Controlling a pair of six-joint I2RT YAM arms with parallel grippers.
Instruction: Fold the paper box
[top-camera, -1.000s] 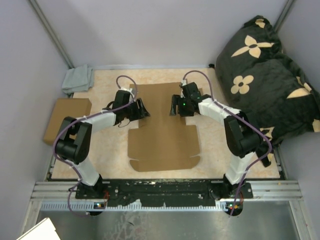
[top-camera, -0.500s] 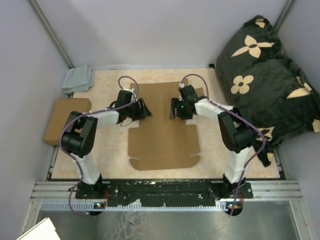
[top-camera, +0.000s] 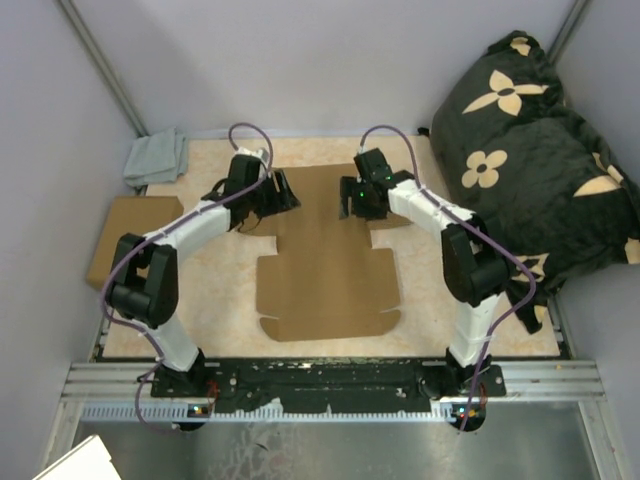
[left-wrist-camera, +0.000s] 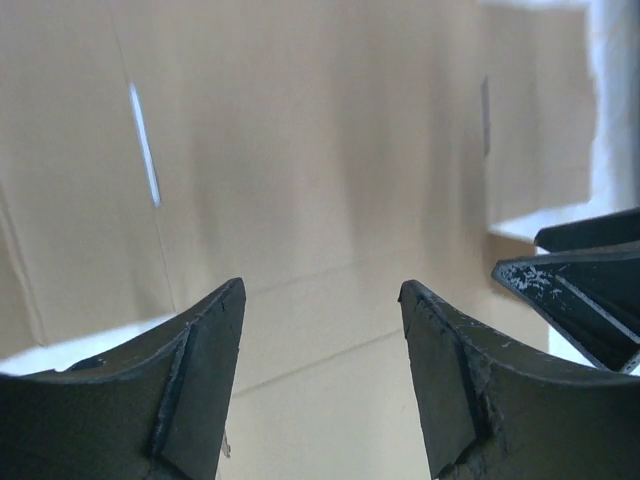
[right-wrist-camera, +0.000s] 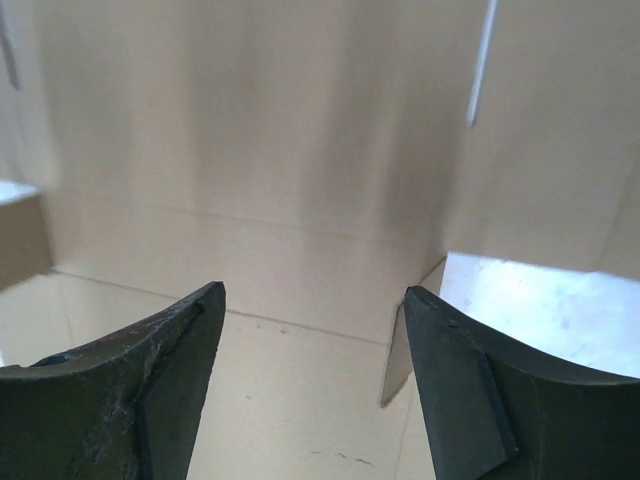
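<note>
Your box (top-camera: 325, 270) lies flat and unfolded in the middle of the counter (top-camera: 210, 300), its long axis running from near the far edge toward the near edge, with the flaps spread out to both sides. Both arms reach in over its far end. Your left claw (top-camera: 283, 195) sits over the far-left part of the sheet and your right claw (top-camera: 349, 203) over the far-right part, and they face each other with bare cardboard between them. In the left wrist view the left claw (left-wrist-camera: 320, 290) is released: its fingers are spread, nothing is between them, and the box (left-wrist-camera: 300, 150) fills the view with a pale slit on the left and crease lines near the tips. The right claw (left-wrist-camera: 580, 290) pokes in at that view's right edge. The right wrist view shows the right claw (right-wrist-camera: 312, 295) released too, spread wide and gripping nothing, with the box (right-wrist-camera: 250, 150) in front of it, a slit at upper right and a patch of counter (right-wrist-camera: 530, 300) showing past a flap edge. You cannot tell from any view whether the fingertips touch the cardboard. A grey cloth (top-camera: 155, 158) sits at the far-left corner, a second brown cardboard piece (top-camera: 130, 238) lies at the left edge, and a black flower-print pillow (top-camera: 540, 150) leans over the far-right corner.
</note>
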